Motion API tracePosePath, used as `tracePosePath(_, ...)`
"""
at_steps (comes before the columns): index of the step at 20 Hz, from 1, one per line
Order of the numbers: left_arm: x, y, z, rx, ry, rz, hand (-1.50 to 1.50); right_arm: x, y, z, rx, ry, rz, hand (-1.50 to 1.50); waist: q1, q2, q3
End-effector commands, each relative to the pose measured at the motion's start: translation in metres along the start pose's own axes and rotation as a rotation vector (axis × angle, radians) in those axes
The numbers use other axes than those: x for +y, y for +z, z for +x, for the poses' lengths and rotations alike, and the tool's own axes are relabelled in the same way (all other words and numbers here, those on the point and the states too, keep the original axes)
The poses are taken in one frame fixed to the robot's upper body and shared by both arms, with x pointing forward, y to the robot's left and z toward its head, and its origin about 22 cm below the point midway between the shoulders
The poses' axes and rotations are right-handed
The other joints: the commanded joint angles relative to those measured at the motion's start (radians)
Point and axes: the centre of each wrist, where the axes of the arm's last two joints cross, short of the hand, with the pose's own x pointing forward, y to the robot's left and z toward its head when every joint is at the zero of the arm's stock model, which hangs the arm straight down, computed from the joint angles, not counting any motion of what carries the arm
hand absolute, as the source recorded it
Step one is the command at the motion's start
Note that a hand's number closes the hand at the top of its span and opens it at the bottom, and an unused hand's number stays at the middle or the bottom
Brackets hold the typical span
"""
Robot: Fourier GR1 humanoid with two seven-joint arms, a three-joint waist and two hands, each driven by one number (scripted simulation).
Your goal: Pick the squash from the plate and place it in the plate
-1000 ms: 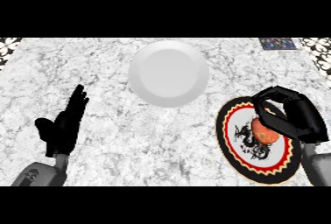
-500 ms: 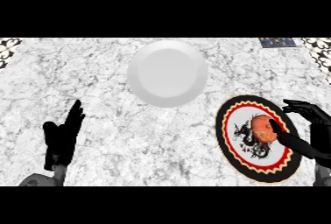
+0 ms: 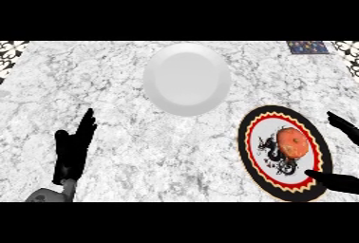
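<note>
An orange squash lies on a patterned plate with a red, black and yellow rim, at the right of the counter. A plain white plate sits farther back, near the middle. My right hand shows at the right edge, open, its thumb on the patterned plate's near rim and its fingers spread beyond the far rim, apart from the squash. My left hand rests open at the lower left, fingers pointing up.
The counter top is grey-white marble. A small dark blue patterned object lies at the back right edge. Ornate black-and-white patterns show at both back corners.
My right hand has drawn back to the right, off the squash, which now lies uncovered on the patterned plate. My left hand has sunk lower in the view.
</note>
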Motion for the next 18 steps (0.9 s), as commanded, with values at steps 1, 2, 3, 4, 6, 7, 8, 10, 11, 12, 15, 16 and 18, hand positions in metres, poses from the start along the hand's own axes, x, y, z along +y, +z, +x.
tracePosePath(1,-0.003,-0.008,0.008,0.0,-0.02,-0.012,0.0,-0.027,-0.007,0.008,0.047,0.226,0.081,-1.5,0.002,0.002,-0.001)
tracePosePath(2,-0.001,-0.008,0.006,-0.001,-0.014,-0.008,0.0,-0.039,-0.024,0.025,0.077,0.255,0.083,-1.5,0.006,0.002,-0.002)
tracePosePath(3,-0.001,0.002,-0.013,0.013,-0.003,-0.013,0.0,-0.051,-0.02,0.021,0.102,0.296,0.116,-1.5,0.008,0.002,-0.002)
tracePosePath(4,-0.009,0.004,0.005,-0.01,-0.007,-0.006,0.0,-0.048,-0.026,0.039,0.117,0.299,0.136,-1.5,0.007,-0.001,-0.001)
tracePosePath(6,0.0,0.008,-0.006,0.001,-0.005,-0.018,0.0,-0.049,-0.044,0.062,0.168,0.344,0.213,-1.5,0.015,-0.001,-0.003)
tracePosePath(7,-0.017,-0.003,0.003,-0.011,-0.007,0.003,0.0,-0.038,-0.047,0.064,0.199,0.355,0.265,-1.5,0.011,0.002,-0.002)
tracePosePath(8,-0.005,-0.006,0.003,-0.013,-0.01,-0.009,0.0,-0.05,-0.043,0.042,0.24,0.356,0.328,-1.5,0.016,0.005,-0.001)
tracePosePath(10,-0.001,0.005,0.006,-0.003,-0.008,-0.005,0.0,-0.031,-0.038,0.058,0.279,0.371,0.42,-1.5,0.016,0.0,-0.001)
tracePosePath(11,-0.01,-0.006,0.013,-0.021,-0.004,-0.031,0.0,-0.027,-0.059,0.068,0.295,0.367,0.429,-1.5,0.02,0.004,-0.001)
tracePosePath(12,-0.004,-0.002,0.011,0.001,-0.005,-0.017,0.0,-0.024,-0.056,0.057,0.307,0.373,0.451,-1.5,0.019,0.003,0.0)
tracePosePath(15,-0.014,0.002,-0.004,0.004,-0.007,-0.017,0.0,-0.015,-0.071,0.051,0.329,0.366,0.468,-1.5,0.015,0.003,0.0)
tracePosePath(16,-0.013,-0.004,0.015,0.002,0.007,0.001,0.0,0.0,-0.047,0.063,0.327,0.36,0.48,-1.5,0.004,0.001,0.0)
tracePosePath(18,-0.003,0.005,0.004,0.009,-0.008,-0.013,0.0,-0.008,-0.067,0.06,0.351,0.379,0.494,-1.5,0.011,0.002,0.0)
